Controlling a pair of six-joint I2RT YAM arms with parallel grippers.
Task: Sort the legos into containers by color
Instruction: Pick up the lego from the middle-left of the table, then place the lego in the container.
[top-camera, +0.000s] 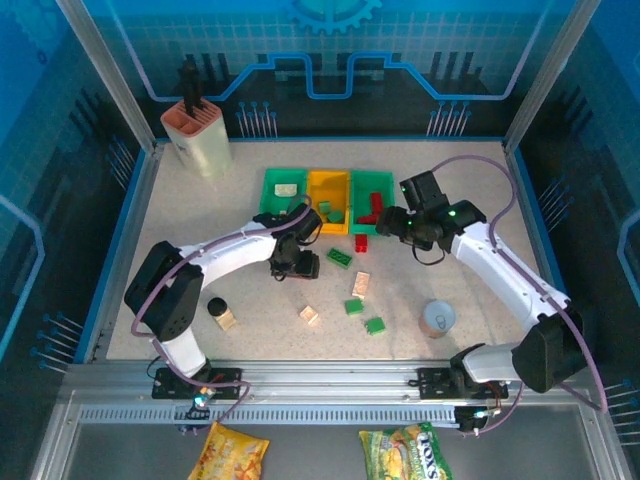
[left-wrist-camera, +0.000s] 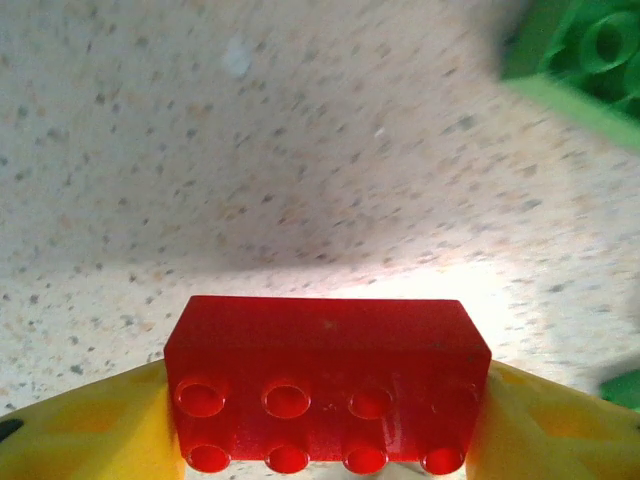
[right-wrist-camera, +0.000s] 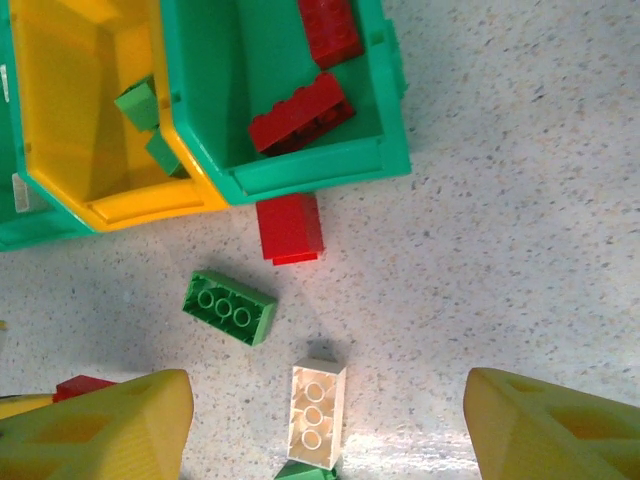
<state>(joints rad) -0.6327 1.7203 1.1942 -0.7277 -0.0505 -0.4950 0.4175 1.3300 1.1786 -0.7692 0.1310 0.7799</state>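
Now, my left gripper (left-wrist-camera: 322, 445) is pinching a red brick (left-wrist-camera: 325, 365) by its two short ends, with both yellow fingers (left-wrist-camera: 80, 435) pressed on it. Whether it is already off the table (left-wrist-camera: 300, 130), I cannot tell. In the top view the grip sits at the centre of the frame, below the yellow bin (top-camera: 328, 174). I judge the brick belongs in the green bin (right-wrist-camera: 310, 178) at the right end of the row, where other red bricks (right-wrist-camera: 300, 112) lie. To do it well I would lift straight up first, then travel to the upper right over the near wall and release low inside. The room is narrow. A green brick (right-wrist-camera: 230, 307) and a loose red brick (right-wrist-camera: 290, 228) lie just before that wall. My right gripper (right-wrist-camera: 325, 390), spread wide and holding nothing, hovers near the same bin, so the arms could meet.
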